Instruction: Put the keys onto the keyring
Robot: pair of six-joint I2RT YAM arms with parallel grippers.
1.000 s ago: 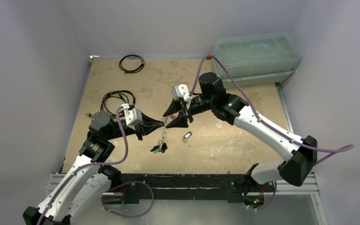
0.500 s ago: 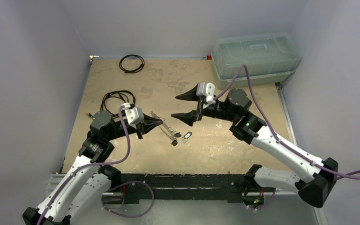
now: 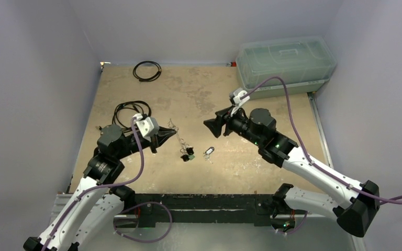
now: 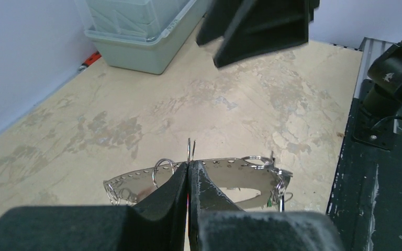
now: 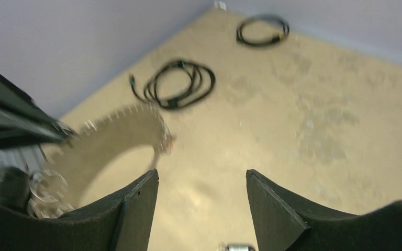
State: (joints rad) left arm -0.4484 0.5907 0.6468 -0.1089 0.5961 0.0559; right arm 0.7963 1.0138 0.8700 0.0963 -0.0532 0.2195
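My left gripper (image 3: 170, 134) is shut on the edge of the keyring (image 3: 179, 138), a flat silver perforated ring held above the table. In the left wrist view the keyring (image 4: 235, 175) lies just past my shut fingertips (image 4: 189, 166) and carries small split rings. Keys with green and black heads (image 3: 187, 155) hang from its low end. One loose key with a pale tag (image 3: 208, 152) lies on the table. My right gripper (image 3: 213, 126) is open and empty, apart from the ring to its left. In the right wrist view (image 5: 201, 178) the blurred keyring (image 5: 118, 136) shows at the left.
A clear lidded box (image 3: 285, 63) stands at the back right. A black coiled cord bundle (image 3: 131, 110) lies behind my left arm and a thin black cable loop (image 3: 147, 70) at the back. The metal rail (image 3: 209, 201) runs along the near edge.
My right gripper has left the keyring, drawn back to the right and turned, jaws open. The keyring has swung in my left gripper, with the hanging keys shifting right.
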